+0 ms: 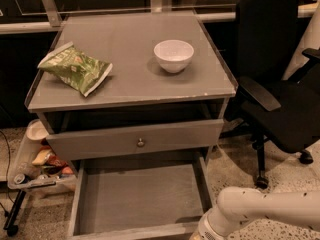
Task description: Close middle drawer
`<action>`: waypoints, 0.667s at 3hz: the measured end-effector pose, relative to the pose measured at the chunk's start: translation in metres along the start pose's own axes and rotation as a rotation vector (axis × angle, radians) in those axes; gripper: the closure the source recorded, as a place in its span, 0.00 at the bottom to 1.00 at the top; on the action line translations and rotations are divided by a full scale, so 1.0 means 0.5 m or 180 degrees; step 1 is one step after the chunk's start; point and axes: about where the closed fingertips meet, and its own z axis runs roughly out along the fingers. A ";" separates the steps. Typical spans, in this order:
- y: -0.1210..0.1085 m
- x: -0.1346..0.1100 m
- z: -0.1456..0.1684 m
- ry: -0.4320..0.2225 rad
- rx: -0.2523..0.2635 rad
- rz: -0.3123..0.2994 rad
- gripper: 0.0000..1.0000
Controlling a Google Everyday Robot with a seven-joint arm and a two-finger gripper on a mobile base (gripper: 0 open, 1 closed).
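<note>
The middle drawer (140,196) is pulled far out at the bottom of the grey cabinet, showing its plain grey inside with nothing in it. Its front rail (135,231) runs along the lower frame edge. Above it is the taller knobbed drawer front (140,142), standing slightly proud of the cabinet. My white arm (270,206) reaches in from the lower right. The gripper (202,232) is at the drawer's front right corner, mostly cut off by the bottom edge of the frame.
On the cabinet top (135,79) lie a green snack bag (75,67) and a white bowl (173,55). A black office chair (280,94) stands close on the right. A low cart with snacks and a cup (37,159) sits at the left.
</note>
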 end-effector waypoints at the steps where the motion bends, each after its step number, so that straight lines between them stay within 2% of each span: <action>1: 0.000 0.000 0.000 0.0000 0.0000 0.0000 0.35; 2: 0.000 0.000 0.000 0.0000 0.0000 0.0000 0.12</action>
